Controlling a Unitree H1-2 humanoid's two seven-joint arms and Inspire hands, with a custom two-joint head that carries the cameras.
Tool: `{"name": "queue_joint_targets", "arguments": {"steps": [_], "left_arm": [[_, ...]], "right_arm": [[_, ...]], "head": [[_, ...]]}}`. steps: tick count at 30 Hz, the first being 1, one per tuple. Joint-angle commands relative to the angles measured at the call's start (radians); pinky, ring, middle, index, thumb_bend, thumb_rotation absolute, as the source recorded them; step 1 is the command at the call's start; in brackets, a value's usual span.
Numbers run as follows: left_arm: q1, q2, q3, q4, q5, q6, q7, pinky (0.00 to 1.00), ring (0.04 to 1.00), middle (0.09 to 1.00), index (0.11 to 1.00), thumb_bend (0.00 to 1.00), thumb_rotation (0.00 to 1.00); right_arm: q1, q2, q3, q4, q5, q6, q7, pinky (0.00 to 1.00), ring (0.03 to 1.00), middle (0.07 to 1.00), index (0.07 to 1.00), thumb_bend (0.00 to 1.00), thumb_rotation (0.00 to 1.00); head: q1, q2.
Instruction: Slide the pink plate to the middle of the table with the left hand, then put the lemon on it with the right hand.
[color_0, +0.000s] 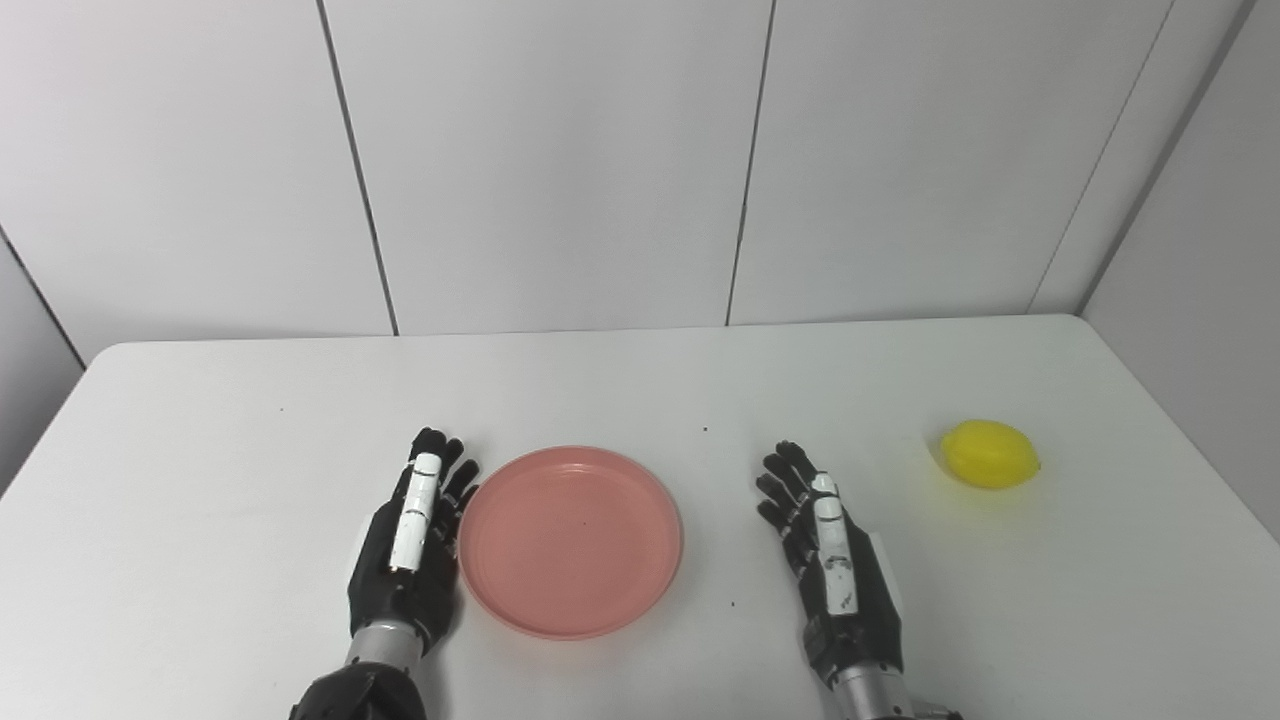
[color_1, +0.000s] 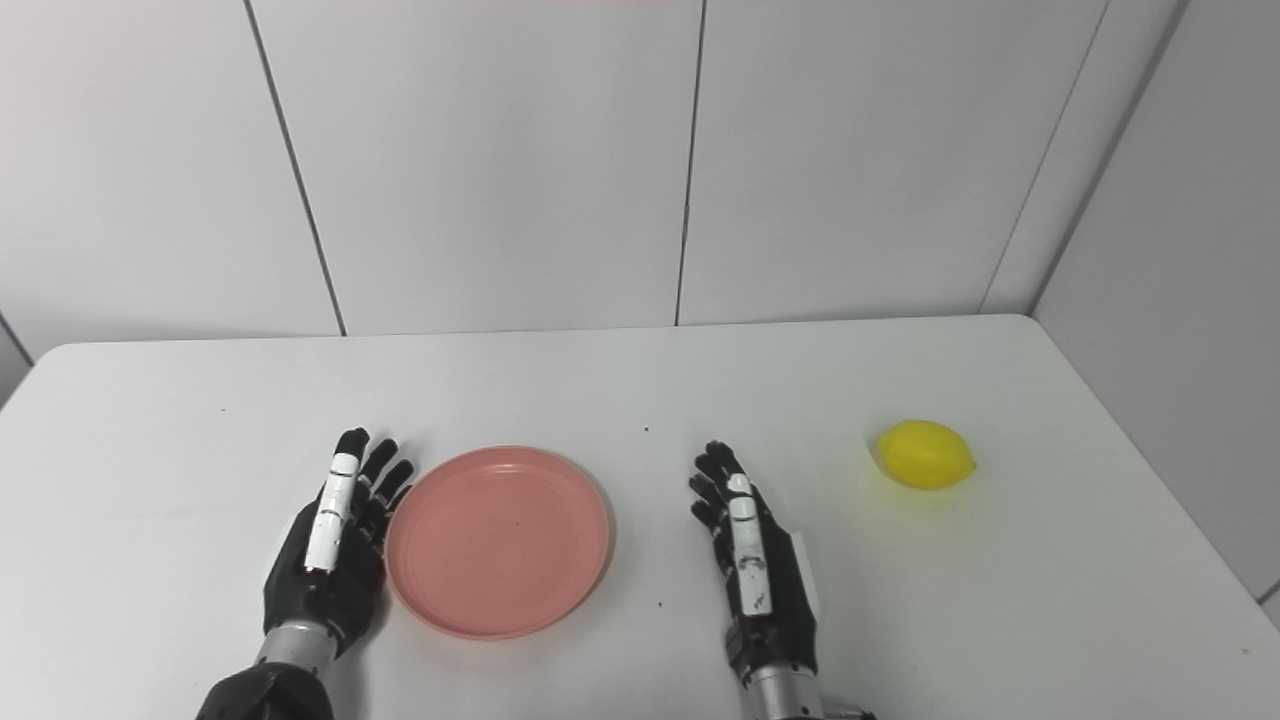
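Pink plate (color_0: 571, 541) sits lower centre on the white table (color_0: 250, 480); left hand (color_0: 412, 545) at its left rim (fingers extended), right hand (color_0: 835, 565) apart, lemon (color_0: 989, 454) far right.

A white bench (color_0: 620, 380) with rounded corners is standing against pale panelled walls (color_0: 560, 150), dark seams running between the panels. Even light is falling across it, casting only faint shadows.

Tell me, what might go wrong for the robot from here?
The lemon is rounded and lies near the table's right edge, so a clumsy touch by the right hand might roll it off. The left hand sits edge-on beside the pink plate; a push could overshoot or spin it.
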Motion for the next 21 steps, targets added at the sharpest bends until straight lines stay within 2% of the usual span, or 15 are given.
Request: {"name": "queue_joint_targets", "arguments": {"steps": [1,8,12,15,19,21], "left_arm": [[0.016,-0.026,-0.005,0.018,0.008,0.043,-0.004,1.00,0.936,0.944,0.998,0.67,0.65],[0.017,-0.047,0.010,0.022,0.007,0.047,-0.007,0.99,0.929,0.931,1.000,0.68,0.62],[0.016,-0.044,0.008,0.028,0.012,0.046,-0.013,0.98,0.933,0.934,1.000,0.69,0.63],[0.015,-0.040,0.011,0.033,0.012,0.044,-0.019,0.97,0.931,0.935,1.000,0.69,0.62],[0.013,-0.039,0.021,0.035,-0.002,0.048,-0.022,0.98,0.931,0.936,1.000,0.69,0.61],[0.013,-0.036,0.020,0.034,-0.001,0.049,-0.024,1.00,0.931,0.936,1.000,0.69,0.61]], "right_arm": [[0.003,-0.011,-0.007,-0.052,-0.024,0.042,-0.020,0.87,0.857,0.841,0.800,0.73,0.88],[-0.014,-0.049,-0.006,-0.117,-0.115,0.051,-0.046,0.79,0.792,0.774,0.761,0.75,0.89],[-0.039,-0.093,0.003,-0.124,-0.178,0.031,-0.041,0.73,0.750,0.742,0.743,0.74,0.88],[-0.060,-0.132,0.021,-0.126,-0.264,0.027,-0.045,0.68,0.715,0.722,0.738,0.80,0.87],[-0.088,-0.190,0.056,-0.106,-0.438,-0.024,-0.076,0.63,0.683,0.704,0.720,0.79,0.93],[-0.098,-0.214,0.076,-0.108,-0.531,-0.015,-0.091,0.61,0.682,0.707,0.715,0.79,0.97]], "head": [[0.003,-0.001],[-0.002,-0.004],[-0.003,-0.007],[-0.012,-0.010],[-0.020,-0.012],[-0.020,-0.012]]}}
